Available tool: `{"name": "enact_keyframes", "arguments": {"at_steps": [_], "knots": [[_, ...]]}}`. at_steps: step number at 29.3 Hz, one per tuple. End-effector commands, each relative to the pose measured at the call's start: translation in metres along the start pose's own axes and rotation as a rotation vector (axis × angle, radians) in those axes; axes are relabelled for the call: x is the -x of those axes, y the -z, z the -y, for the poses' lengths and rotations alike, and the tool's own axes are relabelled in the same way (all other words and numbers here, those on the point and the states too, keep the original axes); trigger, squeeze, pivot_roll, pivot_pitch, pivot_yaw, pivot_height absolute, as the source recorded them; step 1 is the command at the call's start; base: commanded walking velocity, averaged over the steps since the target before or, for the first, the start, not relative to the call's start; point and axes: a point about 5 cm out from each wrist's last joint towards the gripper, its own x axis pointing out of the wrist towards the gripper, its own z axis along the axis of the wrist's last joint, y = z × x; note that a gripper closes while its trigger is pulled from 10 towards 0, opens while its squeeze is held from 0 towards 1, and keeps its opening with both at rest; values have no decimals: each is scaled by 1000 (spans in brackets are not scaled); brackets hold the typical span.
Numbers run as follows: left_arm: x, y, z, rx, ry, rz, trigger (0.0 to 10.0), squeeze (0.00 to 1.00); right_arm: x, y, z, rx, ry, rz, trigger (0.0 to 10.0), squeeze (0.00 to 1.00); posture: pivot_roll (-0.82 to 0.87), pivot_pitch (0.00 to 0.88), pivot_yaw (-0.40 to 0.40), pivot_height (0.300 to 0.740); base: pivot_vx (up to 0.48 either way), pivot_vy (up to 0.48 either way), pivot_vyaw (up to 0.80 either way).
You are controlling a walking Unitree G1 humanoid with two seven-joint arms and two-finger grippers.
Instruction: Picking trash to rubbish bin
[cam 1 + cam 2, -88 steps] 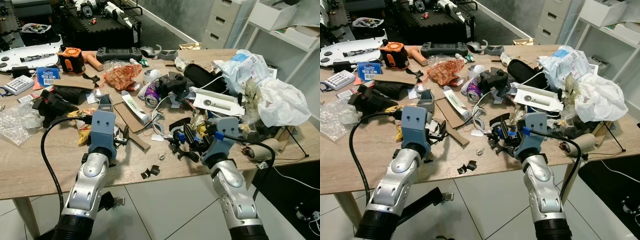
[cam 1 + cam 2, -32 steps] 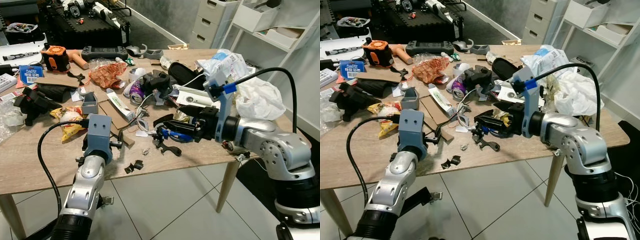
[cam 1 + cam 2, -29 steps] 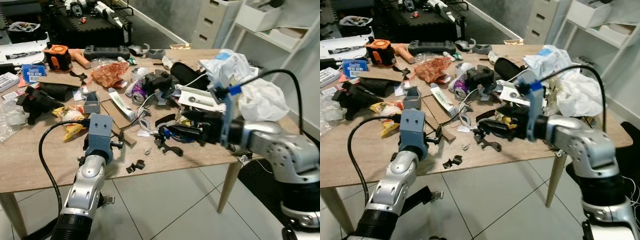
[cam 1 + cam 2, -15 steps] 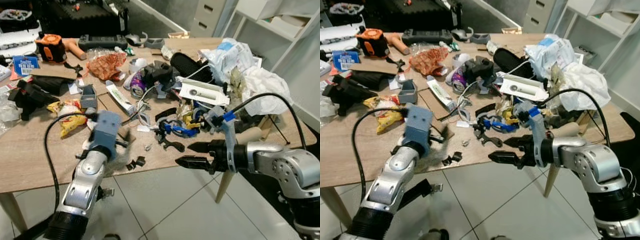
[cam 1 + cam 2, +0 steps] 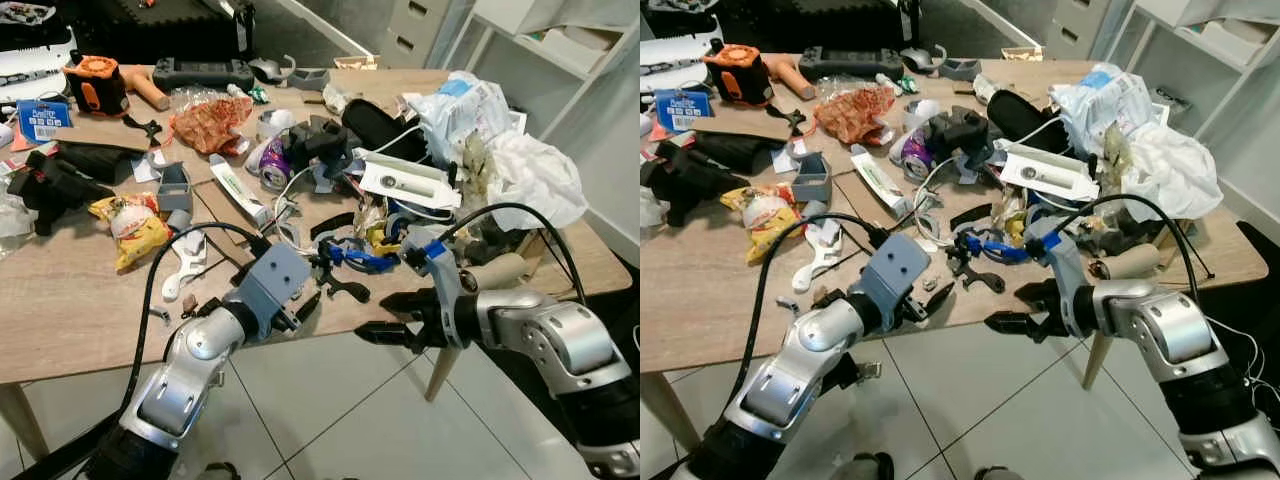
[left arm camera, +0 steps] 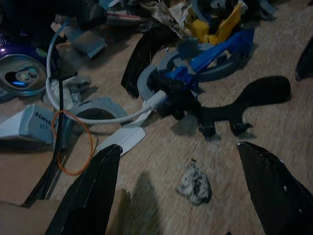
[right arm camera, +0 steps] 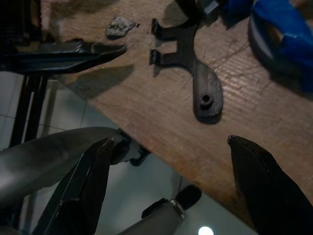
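The wooden table (image 5: 60, 320) carries mixed clutter. The left gripper (image 6: 186, 191) hangs open above a small crumpled scrap (image 6: 194, 182), probably lined up to pinch it. The right gripper (image 5: 385, 318) waits open, empty, over the table edge.

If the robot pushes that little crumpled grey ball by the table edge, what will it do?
The crumpled grey ball looks tiny and wadded, so probably very light. It might skid or tumble off the table. The left claw stands open around it.

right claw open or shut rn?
Open. The right claw hangs over the table's front edge with its two black fingers spread wide apart and nothing between them.
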Motion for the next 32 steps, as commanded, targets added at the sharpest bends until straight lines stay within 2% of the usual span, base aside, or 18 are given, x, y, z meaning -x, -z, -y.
{"name": "enact_keyframes", "arguments": {"at_steps": [1, 6, 10, 14, 17, 25, 32], "knots": [[2, -1, 3, -13, 33, -9, 10000, 0, -4, 5, 0, 1, -2, -18, 10000, 0, -21, 232, -82, 740, 0, 0, 0], [3, 1, 6, 0, 56, -23, 10000, 0, -3, -20, 0, 96, -7, 109, 10000, 0, -19, 228, -76, 740, 0, 0, 0], [3, 1, 8, 1, 68, -28, 10000, 0, -6, -25, 0, 134, -14, 144, 10000, 0, -19, 228, -76, 740, 0, 0, 0], [2, 1, 9, 5, 80, -29, 10000, 0, -16, -20, -2, 166, -43, 128, 10000, 0, -19, 228, -76, 740, 0, 0, 0], [2, 0, 9, 11, 109, -38, 10000, 0, -25, -9, 0, 244, -37, 70, 10000, 0, -12, 222, -67, 740, 0, 0, 0], [3, 0, 9, 35, 108, -39, 10000, 0, -31, -5, 11, 334, 54, 43, 10000, 0, -13, 223, -67, 740, 0, 0, 0], [4, 0, 10, 38, 115, -42, 10000, 0, -33, -8, 20, 348, 129, 65, 10000, 0, -15, 227, -65, 740, 0, 0, 0]]}}
